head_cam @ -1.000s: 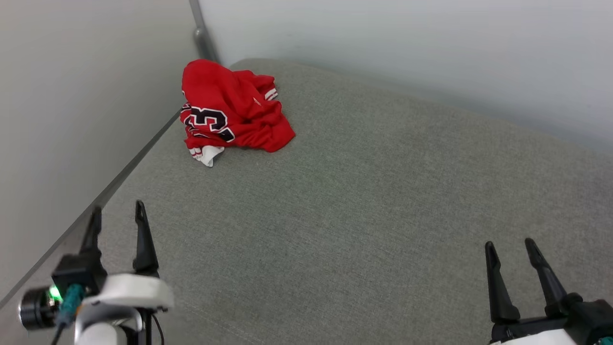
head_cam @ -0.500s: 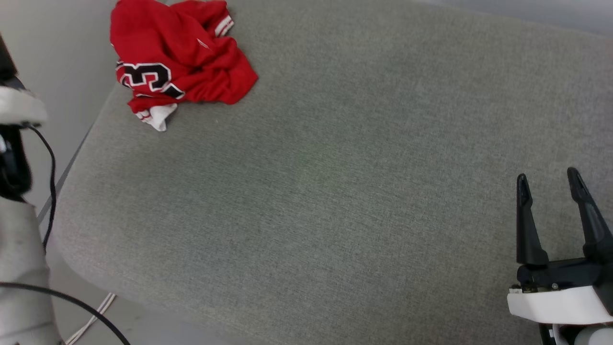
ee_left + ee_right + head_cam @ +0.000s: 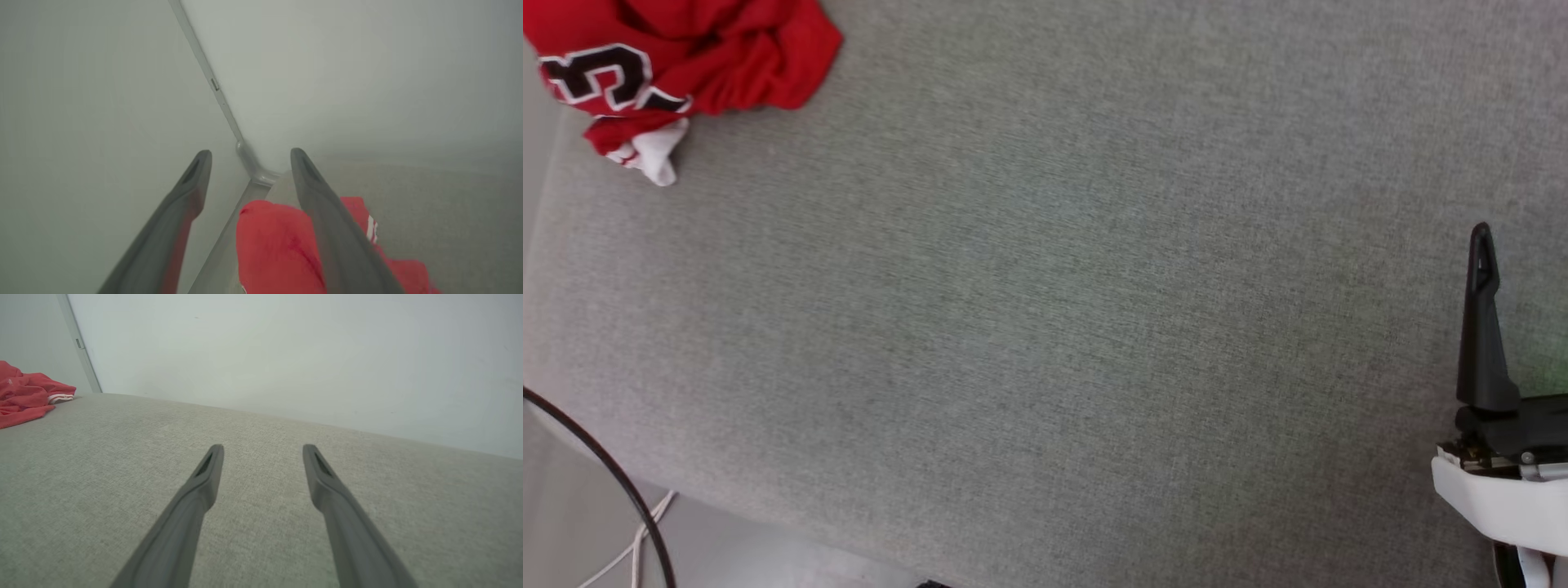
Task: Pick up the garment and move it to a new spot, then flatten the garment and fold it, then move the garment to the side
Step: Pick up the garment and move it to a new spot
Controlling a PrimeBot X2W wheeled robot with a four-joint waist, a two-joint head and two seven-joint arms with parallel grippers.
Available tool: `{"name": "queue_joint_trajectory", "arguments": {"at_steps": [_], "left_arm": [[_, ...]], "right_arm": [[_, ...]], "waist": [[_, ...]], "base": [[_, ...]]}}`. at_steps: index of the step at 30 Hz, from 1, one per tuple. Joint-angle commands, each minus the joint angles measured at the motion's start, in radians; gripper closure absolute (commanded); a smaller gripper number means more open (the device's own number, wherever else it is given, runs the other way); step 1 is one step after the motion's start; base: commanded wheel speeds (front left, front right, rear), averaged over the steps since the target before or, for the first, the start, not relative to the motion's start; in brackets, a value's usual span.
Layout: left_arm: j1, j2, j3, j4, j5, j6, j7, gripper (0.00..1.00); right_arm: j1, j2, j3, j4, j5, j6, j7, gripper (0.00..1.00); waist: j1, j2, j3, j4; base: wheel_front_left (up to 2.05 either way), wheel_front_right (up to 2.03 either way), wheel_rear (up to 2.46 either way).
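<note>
The garment (image 3: pixel 686 57), a crumpled bright red jersey with a black white-outlined number and a white scrap of sleeve, lies at the far left corner of the grey cushioned surface (image 3: pixel 1054 286). In the left wrist view my left gripper (image 3: pixel 251 154) is open and empty in the air, pointing at the wall corner, with the garment (image 3: pixel 273 245) below its fingers. My right gripper (image 3: pixel 263 451) is open and empty low over the bare cushion, far to the right of the garment (image 3: pixel 24 398). One right finger (image 3: pixel 1480 327) shows at the head view's right edge.
Pale walls meet in a corner with a grey strip (image 3: pixel 216 94) just behind the garment. The cushion's near edge drops to a floor where a black cable (image 3: pixel 621 498) and a white cord (image 3: pixel 637 547) lie at the lower left.
The head camera has tilted down and turned right, so the whole picture shifted and the left gripper left that view. The garment lies as before. Both grippers stay open.
</note>
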Motion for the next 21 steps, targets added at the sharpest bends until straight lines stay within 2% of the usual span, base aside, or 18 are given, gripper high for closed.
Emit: {"name": "queue_joint_trajectory", "arguments": {"at_steps": [1, 3, 6, 10, 18, 21], "left_arm": [[-0.011, 0.039, -0.073, 0.024, -0.039, 0.002, 0.051, 0.00], [-0.017, 0.053, -0.111, 0.035, -0.075, 0.002, 0.078, 0.00], [-0.014, 0.063, -0.214, 0.058, -0.224, 0.001, 0.201, 0.00], [0.013, 0.113, -0.319, 0.058, -0.419, 0.001, 0.386, 0.00], [0.050, 0.173, -0.433, 0.043, -0.724, 0.001, 0.716, 0.00], [0.056, 0.177, -0.456, 0.052, -0.783, 0.001, 0.776, 0.00]], "right_arm": [[-0.023, -0.006, 0.006, -0.022, -0.011, 0.000, -0.002, 0.00], [-0.024, -0.007, 0.009, -0.030, -0.011, 0.000, -0.002, 0.00], [-0.032, -0.009, 0.016, -0.057, -0.015, 0.000, -0.002, 0.00], [-0.046, -0.013, 0.032, -0.091, -0.021, 0.000, -0.002, 0.00], [-0.057, -0.018, 0.037, -0.142, -0.033, 0.000, -0.002, 0.00], [-0.060, -0.018, 0.040, -0.155, -0.037, 0.000, -0.002, 0.00]], "waist": [[-0.0003, 0.0000, 0.038, -0.017], [-0.0003, 0.0000, 0.047, -0.020], [-0.0003, 0.0000, 0.074, -0.029], [-0.0003, 0.0000, 0.108, -0.053], [-0.0003, 0.0000, 0.154, -0.098], [-0.0003, 0.0000, 0.164, -0.106]], "base": [[0.00, 0.00, 0.00], [0.00, 0.00, 0.00], [0.00, 0.00, 0.00], [0.00, 0.00, 0.00], [0.00, 0.00, 0.00], [0.00, 0.00, 0.00]]}}
